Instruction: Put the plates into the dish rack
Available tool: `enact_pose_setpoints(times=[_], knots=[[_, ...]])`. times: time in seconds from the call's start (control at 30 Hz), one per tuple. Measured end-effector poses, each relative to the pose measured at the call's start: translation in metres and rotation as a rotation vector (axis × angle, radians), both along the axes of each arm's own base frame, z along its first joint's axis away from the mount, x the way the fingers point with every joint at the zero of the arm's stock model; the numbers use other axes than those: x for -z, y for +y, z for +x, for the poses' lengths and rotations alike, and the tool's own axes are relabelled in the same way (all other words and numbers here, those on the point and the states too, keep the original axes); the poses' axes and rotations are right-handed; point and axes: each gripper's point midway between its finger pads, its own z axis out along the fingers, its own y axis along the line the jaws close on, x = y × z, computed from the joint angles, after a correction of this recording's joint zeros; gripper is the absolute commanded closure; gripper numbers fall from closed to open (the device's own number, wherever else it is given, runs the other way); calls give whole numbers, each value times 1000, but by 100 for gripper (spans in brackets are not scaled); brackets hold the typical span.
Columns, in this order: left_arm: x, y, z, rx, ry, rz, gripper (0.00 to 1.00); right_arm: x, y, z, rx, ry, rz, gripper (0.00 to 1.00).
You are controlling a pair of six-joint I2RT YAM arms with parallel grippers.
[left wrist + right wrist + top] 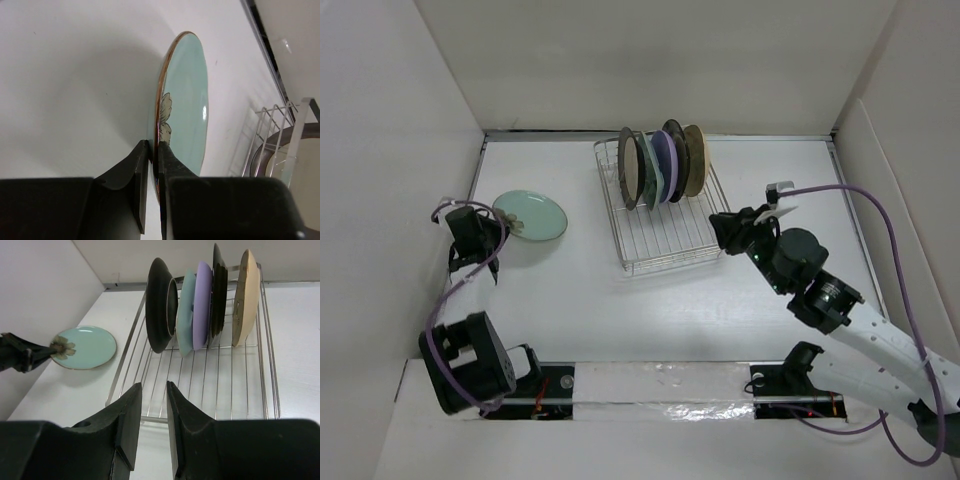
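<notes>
Left wrist view tells it: left jaws clamped on the very rim of the pale green plate, held up above the table left of the dish rack, apart from it. Thin edge grip, that. A glazed plate could swivel or slip out on the way, then clip the standing plates in the rack. Right jaws slightly apart, empty, by the rack's near corner.

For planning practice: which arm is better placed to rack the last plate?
Left. The left fingers pinch the rim of the pale green plate; the right fingers hover empty near the dish rack.
</notes>
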Motion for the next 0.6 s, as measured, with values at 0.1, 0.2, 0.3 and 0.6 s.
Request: enact_pose_setpoints(times=[0.1, 0.2, 0.3, 0.6], knots=[[-32, 3, -13, -1, -53, 83, 100, 4, 5, 1, -11, 9, -10, 62], [-64, 2, -22, 13, -130, 146, 100, 10, 13, 3, -37, 23, -15, 51], [-84, -4, -26, 36, -189, 167, 100, 18, 26, 3, -83, 45, -27, 40], [-122, -59, -39, 234, -291, 173, 100, 36, 78, 3, -271, 123, -39, 17]])
